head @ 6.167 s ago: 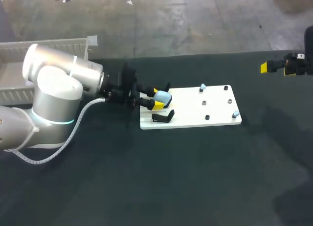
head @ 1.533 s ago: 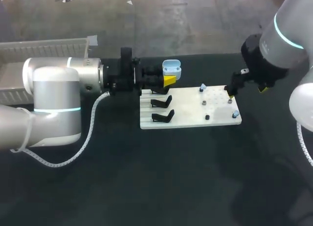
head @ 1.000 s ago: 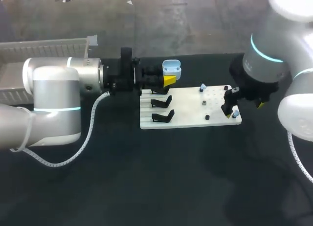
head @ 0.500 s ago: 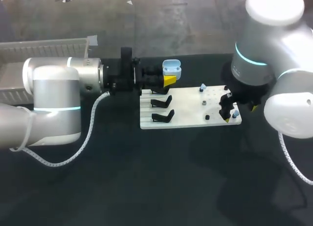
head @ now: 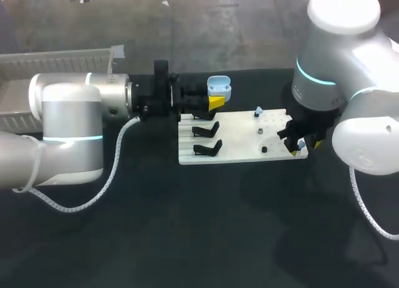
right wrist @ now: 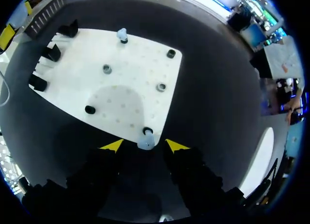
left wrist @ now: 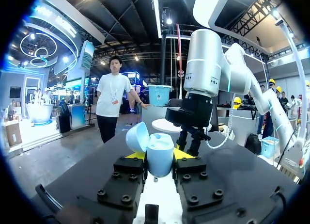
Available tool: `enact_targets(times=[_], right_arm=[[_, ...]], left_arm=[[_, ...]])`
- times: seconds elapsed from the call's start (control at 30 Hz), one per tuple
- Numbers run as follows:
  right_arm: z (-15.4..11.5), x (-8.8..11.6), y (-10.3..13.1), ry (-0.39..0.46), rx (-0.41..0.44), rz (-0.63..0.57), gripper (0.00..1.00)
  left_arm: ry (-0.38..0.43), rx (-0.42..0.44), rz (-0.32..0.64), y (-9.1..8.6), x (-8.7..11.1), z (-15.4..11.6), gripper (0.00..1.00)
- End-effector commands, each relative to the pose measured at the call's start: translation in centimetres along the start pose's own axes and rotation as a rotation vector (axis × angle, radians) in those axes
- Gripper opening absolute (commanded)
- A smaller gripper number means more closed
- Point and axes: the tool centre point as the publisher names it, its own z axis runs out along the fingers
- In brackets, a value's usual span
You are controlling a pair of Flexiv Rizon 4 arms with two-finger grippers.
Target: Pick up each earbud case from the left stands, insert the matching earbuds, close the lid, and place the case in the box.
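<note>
A light blue earbud case (head: 218,86) with its lid up is held above the table's far side, and my left gripper (head: 214,102) is shut on it. In the left wrist view the case (left wrist: 159,155) sits between the fingers. A white board (head: 240,141) carries one blue earbud (head: 258,111) at its far edge and another (head: 302,143) at its near right corner. My right gripper (head: 303,147) is down over that corner earbud (right wrist: 145,142). Its yellow tips (right wrist: 112,145) stand on either side of the earbud with small gaps, so it is open.
Black case stands (head: 207,129) line the board's left end, all of them bare. Several small pegs (right wrist: 107,69) dot the board. A white crate (head: 62,60) stands at the far left behind my left arm.
My right arm came down and toward the board's near right corner, and its fingers narrowed around the earbud there. The left arm lifted the case off its stand.
</note>
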Motion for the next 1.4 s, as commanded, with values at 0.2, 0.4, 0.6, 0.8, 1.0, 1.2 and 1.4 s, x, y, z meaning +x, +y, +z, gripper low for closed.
enact_targets(times=[0.2,0.4,0.6,0.8,1.0,1.2,1.4], right_arm=[[0.09,-0.35,-0.07,-0.005,0.002,0.031,0.45],[0.04,-0.44,-0.16,-0.004,0.006,0.043,0.44],[-0.04,-0.5,-0.24,-0.007,0.006,0.05,0.39],[-0.05,-0.44,-0.16,-0.005,0.005,0.049,0.36],[0.14,-0.4,-0.1,0.001,0.002,0.048,0.34],[0.49,-0.4,-0.15,0.006,-0.001,0.053,0.29],[0.66,-0.48,-0.04,0.009,-0.005,0.053,0.26]], left_arm=[[-0.006,-0.006,0.005,-0.14,0.11,-0.02,0.0],[-0.006,-0.006,0.005,-0.14,0.11,-0.02,0.0],[-0.006,-0.006,0.005,-0.14,0.11,-0.02,0.0],[-0.006,-0.006,0.005,-0.14,0.11,-0.02,0.0],[-0.006,-0.006,0.005,-0.14,0.11,-0.02,0.0],[-0.006,-0.006,0.005,-0.14,0.11,-0.02,0.0],[-0.006,-0.006,0.005,-0.14,0.11,-0.02,0.0]])
